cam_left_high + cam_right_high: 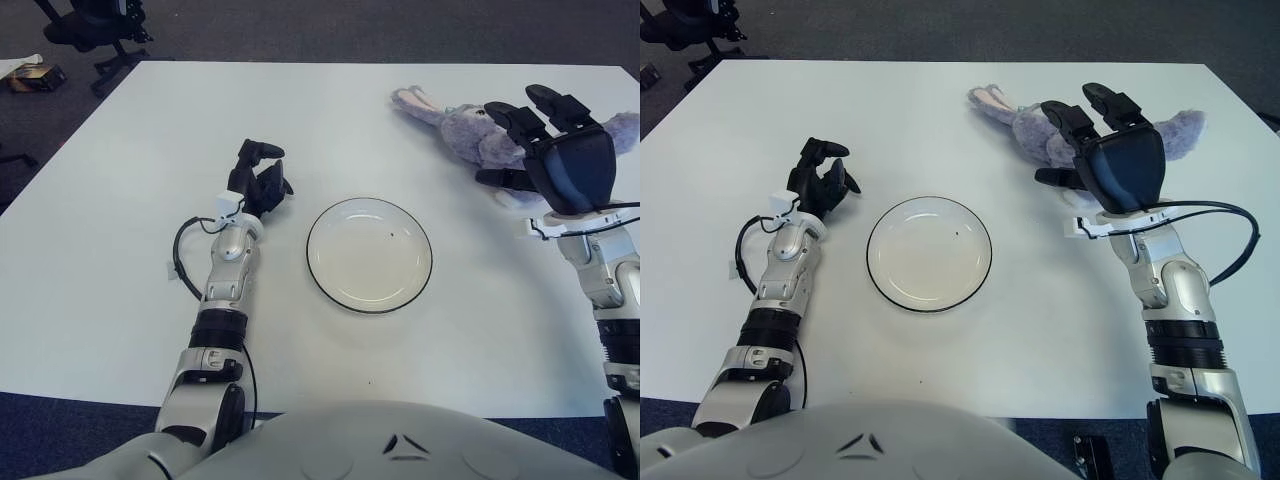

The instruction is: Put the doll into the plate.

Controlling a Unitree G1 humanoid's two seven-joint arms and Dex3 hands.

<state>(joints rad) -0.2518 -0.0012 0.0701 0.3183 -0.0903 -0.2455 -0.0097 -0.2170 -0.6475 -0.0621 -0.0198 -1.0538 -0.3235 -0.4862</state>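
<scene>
A grey plush rabbit doll [468, 132] lies on the white table [120, 240] at the far right, ears pointing left. A white plate [369, 255] with a dark rim sits empty at the table's middle. My right hand [545, 140] hovers over the doll's body with fingers spread, not closed on it; it also shows in the right eye view [1095, 135] above the doll [1035, 128]. My left hand [258, 180] rests on the table left of the plate, fingers curled and holding nothing.
A black cable [181, 255] loops beside my left forearm. A black office chair [95, 25] stands beyond the table's far left corner. The table's far edge runs just behind the doll.
</scene>
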